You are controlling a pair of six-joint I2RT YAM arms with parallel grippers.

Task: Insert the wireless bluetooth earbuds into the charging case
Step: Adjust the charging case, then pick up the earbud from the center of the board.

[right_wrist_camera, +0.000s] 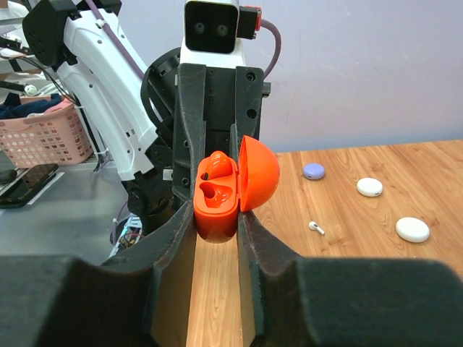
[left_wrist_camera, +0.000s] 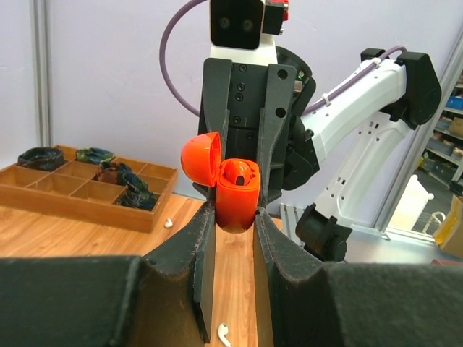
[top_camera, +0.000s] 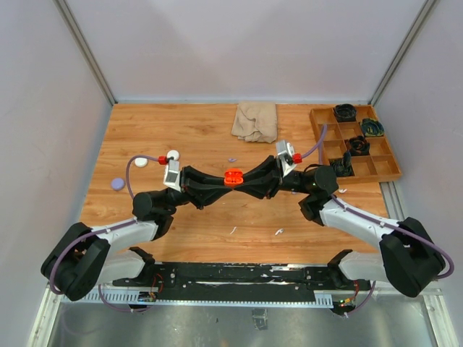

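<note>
Where the two arms met nose to nose over the middle of the table (top_camera: 181, 130), the left gripper (left_wrist_camera: 234, 220) was clamped on the lower body of the orange charging case (left_wrist_camera: 236, 204), one finger pressed to each side. The right gripper (right_wrist_camera: 215, 228) faced it from the opposite side. Its fingers also lay tight against the body of the same case, so the case was pinched between both pairs above the wood.

The case stood upright with its lid (left_wrist_camera: 200, 159) swung open on the hinge, to the left in the left wrist view and to the right in the right wrist view. An orange earbud (left_wrist_camera: 242, 173) sat inside the open body, just above the fingertips of both grippers. Whether it was fully seated could not be told.

On the table below, toward the arms' bases, lay a white earbud (top_camera: 233, 230). A second white earbud (top_camera: 278, 232) lay a little to its right, apart from it. A tiny purple earbud (top_camera: 231, 159) lay on the far side of the joined grippers.

Well off to the left were a purple puck (top_camera: 117, 183), a white puck (top_camera: 140, 162) and a second white puck (top_camera: 173, 155) close to the left wrist camera. A crumpled beige cloth (top_camera: 255, 121) lay near the far edge. A wooden tray (top_camera: 375, 166) at the far right held dark bundles in some of its compartments.
</note>
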